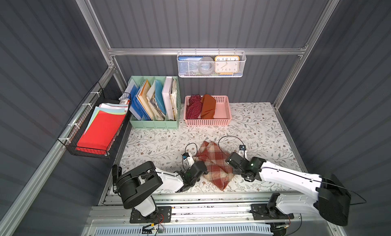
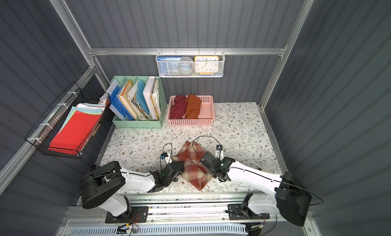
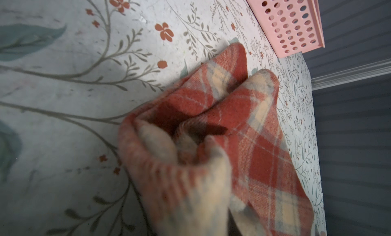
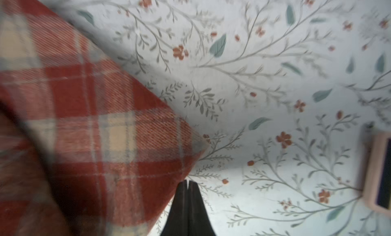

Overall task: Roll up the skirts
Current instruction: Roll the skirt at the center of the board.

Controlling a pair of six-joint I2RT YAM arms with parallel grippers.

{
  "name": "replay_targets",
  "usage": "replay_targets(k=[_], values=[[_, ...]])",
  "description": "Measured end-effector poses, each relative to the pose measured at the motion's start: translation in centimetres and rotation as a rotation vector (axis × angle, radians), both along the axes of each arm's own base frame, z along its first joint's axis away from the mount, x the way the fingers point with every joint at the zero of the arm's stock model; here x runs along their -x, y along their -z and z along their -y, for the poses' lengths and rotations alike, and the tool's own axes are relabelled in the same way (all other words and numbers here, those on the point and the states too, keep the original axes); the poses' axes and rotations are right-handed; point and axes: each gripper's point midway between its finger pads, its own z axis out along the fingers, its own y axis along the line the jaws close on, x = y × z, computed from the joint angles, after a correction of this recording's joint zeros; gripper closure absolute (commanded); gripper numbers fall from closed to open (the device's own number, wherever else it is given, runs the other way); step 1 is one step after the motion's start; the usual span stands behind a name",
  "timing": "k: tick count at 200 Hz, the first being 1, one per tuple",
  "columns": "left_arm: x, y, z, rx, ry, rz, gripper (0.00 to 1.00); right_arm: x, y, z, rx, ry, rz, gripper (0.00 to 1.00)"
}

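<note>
Woolly plaid is the only cloth left to roll. In both top views the polka-dot skirt (image 1: 193, 108) and rust-orange skirt (image 1: 208, 109) lie rolled in the pink basket (image 1: 223, 113). The plaid skirt (image 1: 213, 164) sits loosely folded on the table (image 1: 264, 122), with the left gripper (image 1: 192, 159) at its corner. The left wrist view shows cloth bunched against the lens, apparently pinched, the fingers hidden. In the right wrist view, the right gripper (image 4: 188, 185) is clamped on nothing, just beside the skirt's edge.

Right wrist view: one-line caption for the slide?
Right gripper, jaws shut, tips at the edge of the plaid skirt on the floral tabletop.
</note>
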Motion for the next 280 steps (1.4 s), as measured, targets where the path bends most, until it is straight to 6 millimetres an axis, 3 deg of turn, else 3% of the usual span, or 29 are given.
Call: replay_targets(k=[23, 46, 82, 128, 136, 146, 156, 173, 194, 211, 225, 249, 262, 280], values=[[-0.5, -0.1, -1.0, 0.024, -0.095, 0.005, 1.0, -0.5, 4.2, -0.4, 0.018, 0.02, -0.146, 1.0], [-0.7, 0.6, -1.9, 0.098, -0.18, 0.012, 1.0, -3.8, 4.2, -2.4, -0.057, 0.028, -0.154, 1.0], [-0.9, 0.6, -1.3, 0.179, -0.21, 0.034, 1.0, -8.5, 4.1, -3.6, -0.111, 0.017, -0.157, 1.0], [-0.9, -0.4, -0.6, 0.117, -0.215, 0.034, 1.0, -11.9, 4.0, -4.7, -0.121, -0.037, -0.165, 1.0], [-1.2, -0.9, -0.1, 0.107, -0.217, 0.037, 1.0, -12.1, 4.0, -4.6, -0.115, -0.046, -0.163, 0.92], [-1.6, -1.6, 0.5, 0.104, -0.22, 0.044, 1.0, -12.1, 3.9, -4.3, -0.104, -0.054, -0.16, 0.73], [-1.8, -2.1, 0.8, 0.101, -0.223, 0.05, 1.0, -12.0, 3.5, -3.6, -0.083, -0.051, -0.149, 0.59], [-1.7, -1.9, 0.5, 0.076, -0.229, 0.048, 1.0, -10.7, 1.7, -2.0, -0.049, -0.066, -0.121, 0.41], [-1.5, -1.3, 0.0, 0.046, -0.232, 0.037, 1.0, -8.4, -3.8, -0.8, -0.053, -0.098, 0.002, 0.36], [-1.4, -1.1, -0.1, 0.035, -0.227, 0.032, 1.0, -6.1, -8.6, -2.5, -0.1, -0.198, 0.124, 0.34], [-1.6, -0.8, -0.2, 0.033, -0.221, 0.025, 1.0, -3.0, -10.9, -5.1, -0.121, -0.326, 0.17, 0.33], [-2.1, 0.0, -1.3, 0.027, -0.211, 0.001, 1.0, 3.5, -10.6, -8.5, -0.069, -0.551, 0.12, 0.31], [-2.4, 0.1, -1.7, 0.026, -0.204, -0.003, 1.0, 6.3, -9.5, -8.9, 0.023, -0.63, 0.08, 0.29], [-2.6, 0.0, -1.7, 0.025, -0.186, -0.007, 1.0, 8.6, -8.6, -8.7, 0.197, -0.71, 0.074, 0.21]])
